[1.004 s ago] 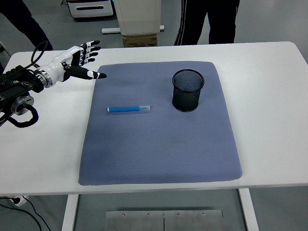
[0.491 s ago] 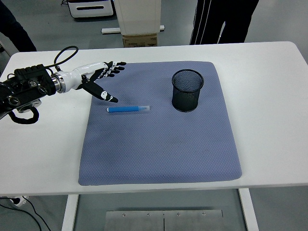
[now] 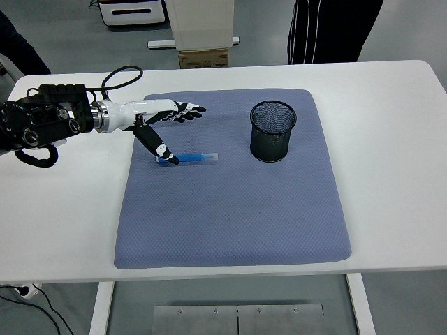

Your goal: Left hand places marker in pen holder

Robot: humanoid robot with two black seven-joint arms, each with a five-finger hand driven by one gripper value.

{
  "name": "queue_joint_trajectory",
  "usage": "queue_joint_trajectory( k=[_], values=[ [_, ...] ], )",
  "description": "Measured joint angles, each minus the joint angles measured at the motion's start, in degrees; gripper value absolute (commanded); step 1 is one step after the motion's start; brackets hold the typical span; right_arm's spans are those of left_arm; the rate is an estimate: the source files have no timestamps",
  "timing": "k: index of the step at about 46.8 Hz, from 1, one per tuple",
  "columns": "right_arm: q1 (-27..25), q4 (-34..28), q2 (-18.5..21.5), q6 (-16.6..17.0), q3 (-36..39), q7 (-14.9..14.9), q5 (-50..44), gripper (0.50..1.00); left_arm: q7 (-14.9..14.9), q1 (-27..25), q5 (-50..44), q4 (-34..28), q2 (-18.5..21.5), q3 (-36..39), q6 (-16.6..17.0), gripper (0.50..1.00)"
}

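Head view showed the left robot hand at upper left of the frame, fingers spread and holding nothing, thumb tip touching the left end of the blue marker. That marker lay flat on the grey mat, well left of the black mesh pen holder on the same mat.

Black wire-mesh pen holder, matt textured cloth mat

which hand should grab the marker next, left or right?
Left. The left hand is already over the mat, fingers spread, its thumb tip at the near end of the blue marker, which lies flat to the left of the pen holder. The right hand is out of view.
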Motion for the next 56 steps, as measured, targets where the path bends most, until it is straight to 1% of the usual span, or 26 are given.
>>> queue_joint_trajectory(
  k=[9,20,21,23,25,26,30,38,43,56],
  values=[
    [0.0,0.0,0.0,0.0,0.0,0.0,0.0,1.000,0.1,-0.8,4.9,0.3,-0.5,0.7,0.0,1.000],
    [0.0,0.0,0.0,0.0,0.0,0.0,0.0,1.000,1.1,-1.0,7.8,0.6,-2.2,0.8,0.2,1.000],
    [0.0,0.0,0.0,0.0,0.0,0.0,0.0,1.000,2.0,-1.0,8.2,0.8,-2.4,0.8,0.3,1.000],
    [-0.1,0.0,0.0,0.0,0.0,0.0,0.0,1.000,2.8,-1.0,8.4,0.8,-2.5,0.8,0.3,1.000],
    [0.0,0.0,0.0,0.0,0.0,0.0,0.0,1.000,5.7,-1.0,8.9,0.9,-2.6,0.8,0.3,1.000],
    [0.0,0.0,0.0,0.0,0.0,0.0,0.0,1.000,7.8,-1.0,9.1,1.0,-2.8,0.8,0.3,1.000],
    [0.0,0.0,0.0,0.1,0.0,0.0,0.0,1.000,9.6,-1.4,9.2,1.2,-3.2,0.8,0.4,1.000],
    [0.0,0.0,0.0,0.0,0.0,0.0,0.0,1.000,10.1,-2.0,9.6,1.3,-3.8,0.8,0.2,1.000],
    [0.0,0.0,0.0,0.0,0.0,0.0,0.0,1.000,10.2,-2.5,9.6,1.3,-5.1,0.7,-0.1,1.000],
    [0.0,0.0,0.0,0.0,0.0,0.0,0.0,1.000,10.1,-3.2,9.6,1.0,-6.0,0.7,-0.2,1.000]
  ],
)
